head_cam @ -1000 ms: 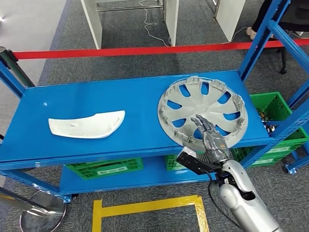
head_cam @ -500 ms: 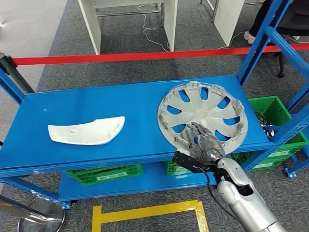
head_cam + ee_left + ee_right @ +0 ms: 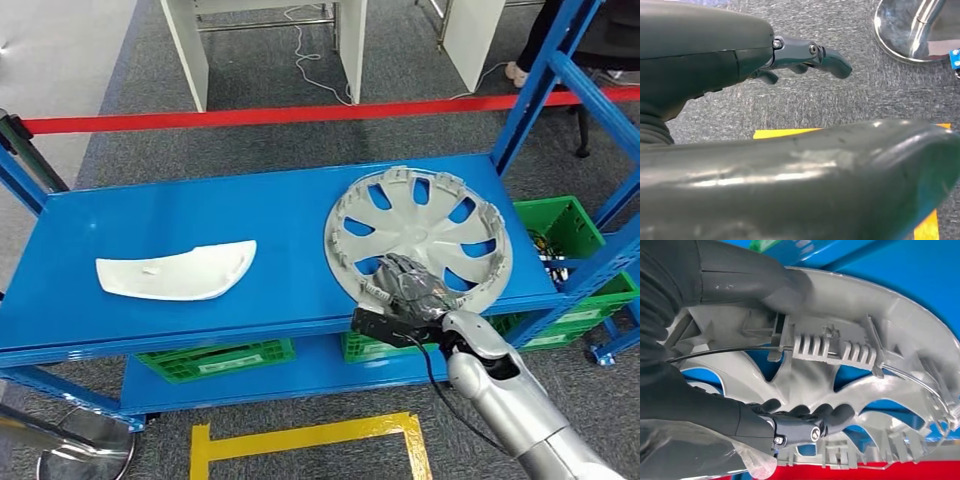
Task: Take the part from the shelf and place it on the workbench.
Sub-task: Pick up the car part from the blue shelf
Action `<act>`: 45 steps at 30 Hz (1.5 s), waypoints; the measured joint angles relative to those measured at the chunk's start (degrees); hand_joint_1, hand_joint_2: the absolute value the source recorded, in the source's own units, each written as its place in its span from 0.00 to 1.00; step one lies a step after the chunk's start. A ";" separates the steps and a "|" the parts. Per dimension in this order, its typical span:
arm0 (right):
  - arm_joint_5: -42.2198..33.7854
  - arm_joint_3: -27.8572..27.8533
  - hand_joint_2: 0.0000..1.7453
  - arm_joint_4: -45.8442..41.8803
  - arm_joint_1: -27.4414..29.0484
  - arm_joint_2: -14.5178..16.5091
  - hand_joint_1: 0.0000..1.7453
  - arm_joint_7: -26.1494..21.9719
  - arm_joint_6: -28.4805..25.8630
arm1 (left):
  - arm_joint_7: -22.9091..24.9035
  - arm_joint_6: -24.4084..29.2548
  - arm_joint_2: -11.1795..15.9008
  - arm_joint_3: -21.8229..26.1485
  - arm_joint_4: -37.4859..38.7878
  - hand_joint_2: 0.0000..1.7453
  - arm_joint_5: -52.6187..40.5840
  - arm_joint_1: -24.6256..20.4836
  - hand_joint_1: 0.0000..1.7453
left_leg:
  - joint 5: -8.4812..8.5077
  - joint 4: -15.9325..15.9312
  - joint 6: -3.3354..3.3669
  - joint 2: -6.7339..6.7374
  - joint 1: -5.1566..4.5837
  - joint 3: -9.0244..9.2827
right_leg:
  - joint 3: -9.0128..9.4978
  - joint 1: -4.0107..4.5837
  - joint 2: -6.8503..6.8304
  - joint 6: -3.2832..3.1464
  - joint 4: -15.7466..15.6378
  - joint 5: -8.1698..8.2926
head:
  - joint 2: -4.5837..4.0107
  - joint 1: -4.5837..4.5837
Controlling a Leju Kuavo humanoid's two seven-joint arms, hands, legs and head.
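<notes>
Head view: bright, even overhead light, no hard shadows. Blue shelf (image 3: 189,215) is evenly lit with a soft sheen, no blown glare. Soft shadow under the white curved part (image 3: 177,270) and under the near rim of the wheel cover (image 3: 419,235). Right robot hand (image 3: 404,290) reads slightly soft; the rest is sharp. Mild wide-angle bend in the shelf edges at the frame borders.

Left wrist view: left robot hand (image 3: 753,165) is close to the lens, out of focus, with broad specular streaks. Carpet (image 3: 851,100) behind is sharp. The chrome stand base (image 3: 911,30) shows bright reflections.

Right wrist view: wheel cover ribs are crisp mid-frame, and the nearest robot hand surfaces are blurred and dark.
</notes>
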 joint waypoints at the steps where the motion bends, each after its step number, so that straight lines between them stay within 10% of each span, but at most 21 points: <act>1: -0.06 0.59 1.00 0.34 -0.66 -0.10 0.00 -0.25 0.38 | 0.01 0.01 0.02 0.02 0.00 0.00 0.01 -0.02 0.00 | -0.22 0.44 -0.38 0.00 -0.07 -0.15 | 1.43 0.01 0.03 -0.31 -2.59 0.67 | 0.00 -0.04; 5: -0.61 4.06 1.00 1.55 -3.92 -0.80 0.00 -1.39 3.75 | 0.02 0.04 0.16 0.16 0.00 0.00 0.11 -0.07 0.00 | -5.36 8.99 -2.19 0.01 0.06 -3.60 | 3.39 -0.17 -0.06 -2.59 -5.55 0.89 | 0.00 -0.52; 8: -1.09 5.62 1.00 2.29 -4.73 -1.41 0.00 -1.43 4.61 | 0.13 0.03 0.09 0.22 0.00 0.00 0.11 0.06 0.00 | -8.20 17.52 -2.46 0.01 0.30 -7.43 | 3.48 -0.03 -0.11 -2.79 -5.55 0.83 | 0.00 -0.56; 13: -1.03 7.68 1.00 2.73 -5.93 -2.45 0.00 -1.11 4.72 | 0.18 0.00 0.14 0.26 0.00 0.00 0.16 0.02 0.00 | -0.99 3.37 -1.54 0.00 0.15 -0.81 | 3.84 0.19 0.10 -2.46 -5.55 0.73 | 0.00 -0.55; 18: -0.37 8.93 1.00 1.85 -6.08 -3.57 0.00 -0.33 2.99 | 0.14 -0.11 0.08 0.27 0.00 0.00 0.18 0.11 0.00 | -0.43 0.61 -0.40 0.03 0.17 0.12 | 3.42 0.21 0.13 -0.86 -5.53 0.47 | 0.00 -0.42; 22: 0.25 9.68 1.00 -0.23 -5.09 -4.21 0.00 -0.03 0.85 | 0.10 -0.25 -0.04 0.32 0.00 0.00 0.36 0.06 0.00 | 0.03 0.10 0.39 0.07 0.29 0.05 | -2.56 0.16 0.07 -0.45 6.81 -5.62 | 0.00 -0.27; 24: 0.67 9.82 1.00 -1.40 -4.30 -4.49 0.00 0.16 0.15 | 0.10 -0.32 -0.16 0.36 0.00 0.00 0.37 0.17 0.00 | 0.00 0.15 0.40 0.03 0.22 0.07 | -4.13 0.17 0.06 -0.36 9.73 -5.56 | 0.00 -0.26; 29: 2.37 9.97 1.00 -4.34 -3.70 -4.99 0.00 0.28 -1.08 | 0.16 -0.37 -0.30 0.39 0.00 0.00 0.44 0.13 0.00 | -0.53 1.04 -0.48 -0.01 -0.06 -0.20 | 3.03 0.24 -0.01 -0.87 -5.14 1.18 | 0.00 -0.33; 34: 5.28 10.57 1.00 -7.21 -2.13 -5.33 0.00 1.60 -1.21 | 0.21 -0.39 -0.38 0.60 -0.02 0.00 0.82 0.16 0.00 | -2.17 3.27 -1.75 -0.02 0.06 -1.14 | 3.47 0.12 -0.06 -2.21 -5.91 1.21 | 0.00 -0.51; 39: 8.18 11.07 1.00 -8.03 0.57 -5.41 0.00 4.01 -0.73 | 0.74 -0.34 -0.50 1.23 -0.02 0.00 1.62 0.27 0.00 | -8.27 17.61 -2.52 0.02 0.33 -7.30 | 3.55 0.09 -0.22 -2.82 -5.94 1.15 | 0.00 -0.71; 43: 9.07 11.14 1.00 -8.33 1.94 -5.41 0.00 4.90 -0.76 | 0.88 -0.24 -0.55 1.48 -0.06 0.00 1.70 0.25 0.00 | -1.46 5.05 -1.25 0.01 0.02 -1.60 | 3.76 0.22 -0.03 -2.65 -5.93 1.08 | 0.00 -0.69; 45: 9.25 11.07 1.00 -8.42 2.31 -5.41 0.00 5.11 -0.75 | 0.90 -0.15 -0.55 1.57 -0.12 0.00 1.73 0.17 0.00 | -0.79 1.39 -0.78 0.00 -0.25 -0.07 | 3.58 0.29 -0.01 -2.18 -5.99 1.15 | 0.00 -0.66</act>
